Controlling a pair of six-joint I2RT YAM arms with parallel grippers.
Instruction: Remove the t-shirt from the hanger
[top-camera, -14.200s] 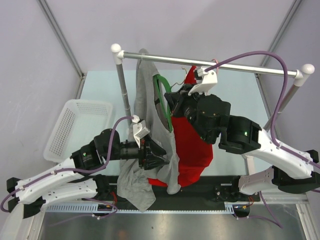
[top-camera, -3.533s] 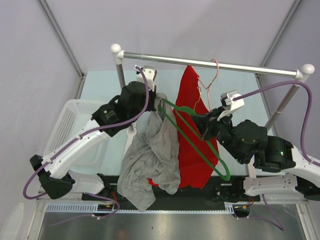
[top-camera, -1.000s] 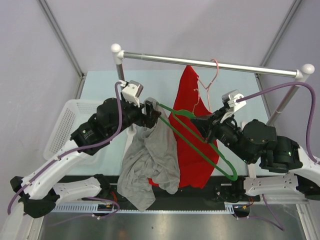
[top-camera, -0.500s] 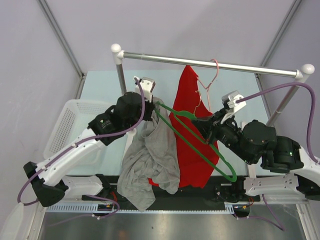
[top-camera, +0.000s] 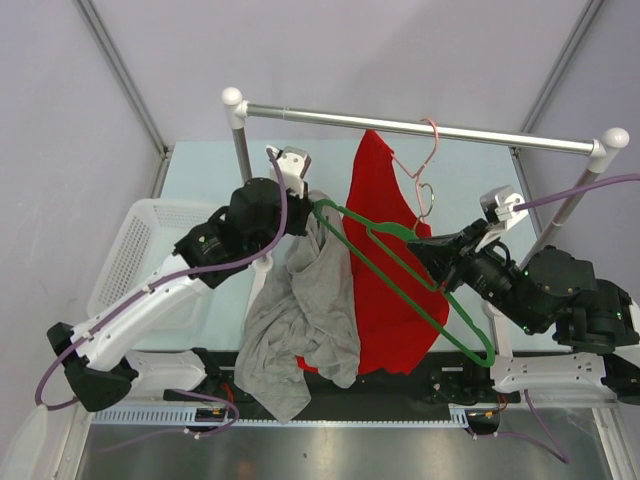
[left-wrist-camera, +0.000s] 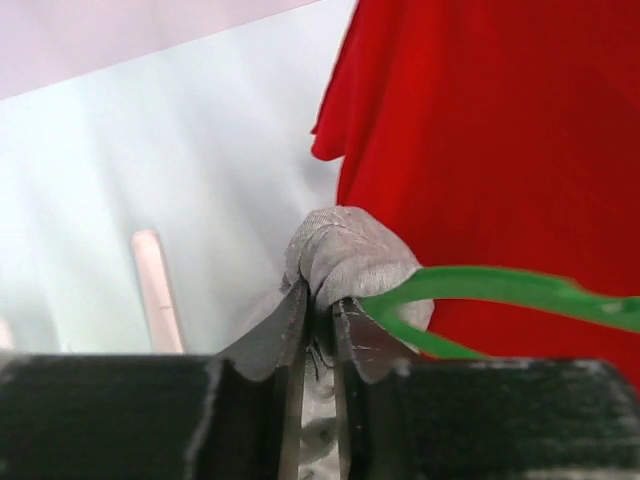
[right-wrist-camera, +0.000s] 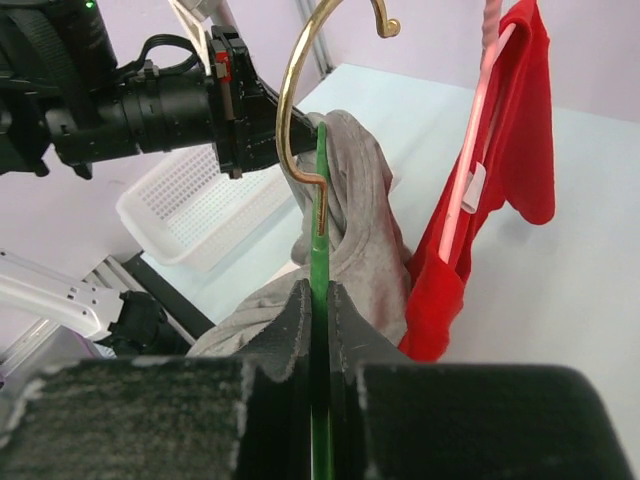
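Left end effector (left-wrist-camera: 318, 305) is clenched on a bunched fold of the grey t-shirt (top-camera: 305, 320), pinched right where the cloth wraps the tip of the green hanger (left-wrist-camera: 500, 284). Right end effector (right-wrist-camera: 320, 290) is clamped on the hanger's neck, just under its gold hook.

The hanger is off the rail (top-camera: 420, 127) and held below it, tilted, with its far end down toward the near edge. We read this as one arm bracing the hanger while the other holds the cloth, so that pulling apart slides the last fold off the tip.

The t-shirt is below the rail's left half. Its top is caught at the hanger tip and the rest droops loose toward the near edge, so it looks nearly free.

A red shirt (top-camera: 385, 300) on a pink hanger (top-camera: 415, 170) hangs from the rail's middle, right behind the green hanger, and could snag. A basket (top-camera: 140, 250) sits on the surface below and left of the rail, likely the drop spot.
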